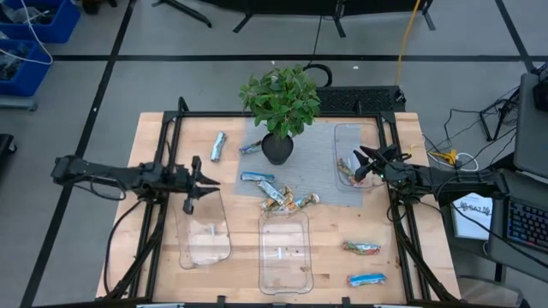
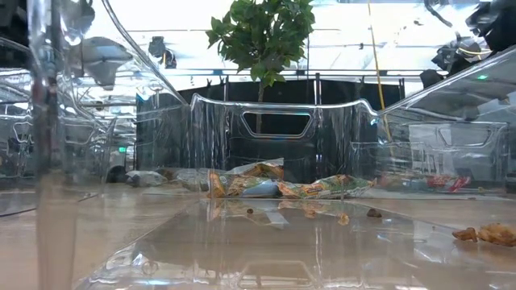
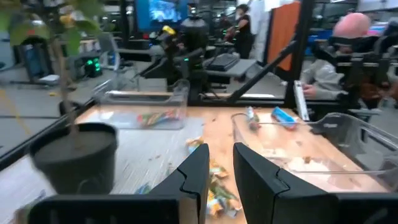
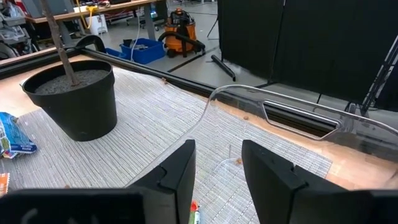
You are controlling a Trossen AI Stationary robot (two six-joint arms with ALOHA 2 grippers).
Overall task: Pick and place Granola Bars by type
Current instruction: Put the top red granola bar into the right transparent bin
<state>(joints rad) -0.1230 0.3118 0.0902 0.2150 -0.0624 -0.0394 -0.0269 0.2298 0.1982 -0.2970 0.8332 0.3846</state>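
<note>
Sorting is partly done, I'd say. The right claw (image 1: pixel 363 164) is hanging empty, fingers apart, over the tray (image 1: pixel 342 135) at two o'clock, which already holds one bar. The left claw (image 1: pixel 195 184) is waiting narrowly open above the left tray (image 1: pixel 219 248). A heap of granola bars (image 1: pixel 281 197) is lying mid-bench; the next move probably calls for reaching there.

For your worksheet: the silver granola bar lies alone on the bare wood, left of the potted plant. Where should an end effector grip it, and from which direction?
Grip the silver granola bar across its narrow width at mid-length, coming straight down from above. It looks to lie flat on the table, slightly slanted, so turn the fingers square to its long axis. Nothing crowds it. The left end effector, open over the left tray, looks nearest.
</note>
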